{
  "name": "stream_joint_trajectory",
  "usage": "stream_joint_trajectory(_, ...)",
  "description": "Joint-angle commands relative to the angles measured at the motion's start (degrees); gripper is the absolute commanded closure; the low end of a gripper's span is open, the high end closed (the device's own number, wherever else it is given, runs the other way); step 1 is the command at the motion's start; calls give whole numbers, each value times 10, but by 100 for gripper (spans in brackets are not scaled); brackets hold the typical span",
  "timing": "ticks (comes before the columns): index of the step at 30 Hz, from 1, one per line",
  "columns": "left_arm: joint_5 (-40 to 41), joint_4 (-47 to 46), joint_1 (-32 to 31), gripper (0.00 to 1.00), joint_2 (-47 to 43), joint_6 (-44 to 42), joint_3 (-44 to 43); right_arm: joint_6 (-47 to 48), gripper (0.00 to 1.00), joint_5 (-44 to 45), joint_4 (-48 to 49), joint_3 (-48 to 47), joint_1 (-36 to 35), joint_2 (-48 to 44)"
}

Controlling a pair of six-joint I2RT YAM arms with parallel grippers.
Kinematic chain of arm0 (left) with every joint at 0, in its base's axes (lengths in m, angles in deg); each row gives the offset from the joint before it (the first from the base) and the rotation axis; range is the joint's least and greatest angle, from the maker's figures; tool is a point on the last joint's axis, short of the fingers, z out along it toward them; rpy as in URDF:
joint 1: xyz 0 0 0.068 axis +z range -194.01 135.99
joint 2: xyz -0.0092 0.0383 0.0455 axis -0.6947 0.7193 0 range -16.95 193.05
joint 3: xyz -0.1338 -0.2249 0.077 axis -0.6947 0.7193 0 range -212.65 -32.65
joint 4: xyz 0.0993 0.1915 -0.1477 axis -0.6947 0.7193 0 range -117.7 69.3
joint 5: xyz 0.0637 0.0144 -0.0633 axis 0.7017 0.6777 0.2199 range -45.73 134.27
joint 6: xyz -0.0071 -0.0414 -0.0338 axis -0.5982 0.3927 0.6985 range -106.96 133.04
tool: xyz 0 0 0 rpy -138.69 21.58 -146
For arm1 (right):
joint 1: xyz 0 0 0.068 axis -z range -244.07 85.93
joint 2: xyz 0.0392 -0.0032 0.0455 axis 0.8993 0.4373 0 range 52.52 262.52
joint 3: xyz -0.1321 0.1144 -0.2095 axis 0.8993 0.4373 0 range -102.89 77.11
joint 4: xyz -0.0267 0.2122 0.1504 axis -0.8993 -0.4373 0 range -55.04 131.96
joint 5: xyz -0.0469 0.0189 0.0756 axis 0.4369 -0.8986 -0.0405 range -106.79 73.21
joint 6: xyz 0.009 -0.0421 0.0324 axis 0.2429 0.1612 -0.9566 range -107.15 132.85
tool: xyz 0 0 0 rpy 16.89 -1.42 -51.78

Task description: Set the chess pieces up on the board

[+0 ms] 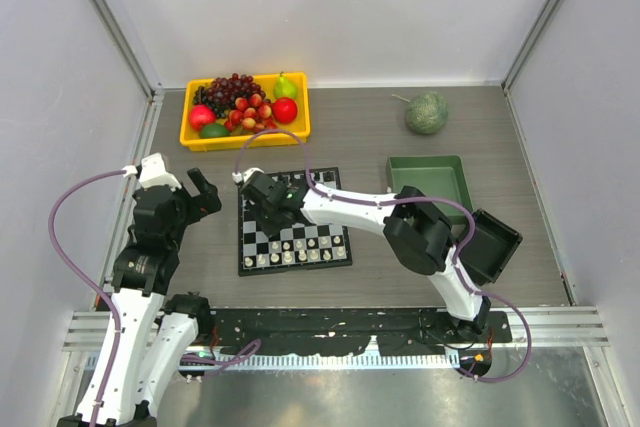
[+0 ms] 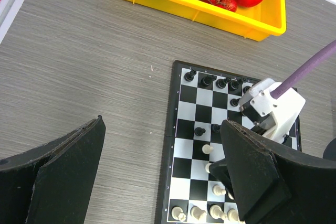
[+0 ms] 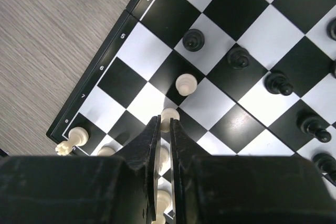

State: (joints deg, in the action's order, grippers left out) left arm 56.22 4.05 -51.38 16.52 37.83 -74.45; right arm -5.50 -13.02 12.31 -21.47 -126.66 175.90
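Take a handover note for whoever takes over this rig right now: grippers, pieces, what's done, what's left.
Left gripper: open, empty, by the left edge of the board.
Right gripper: shut over the board, with a white piece at its tips; I cannot tell whether it is pinched.
Pieces: black pieces line the far row and white pieces the near row. A few of each stand mid-board.
Done: the white back row is set, the black one looks partly set.
Left: probably placing the mid-board pieces on their home squares, starting with the one at the right gripper.
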Motion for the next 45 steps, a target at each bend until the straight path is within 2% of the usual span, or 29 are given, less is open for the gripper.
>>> stream_joint_trajectory(1,2,-18,4,1,-3,-8,0,-1,88,0,16,7,-19,-40)
stream_joint_trajectory(17,3,-16,4,1,-5,-7,-3,-23,87,2,33,56,-45,-45)
stream_joint_trajectory(34,2,-13,5,1,-8,-7,-3,-28,87,0,35,64,-53,-50)
stream_joint_trajectory(45,4,-12,5,1,-11,-7,-4,-22,68,7,35,33,-51,-63)
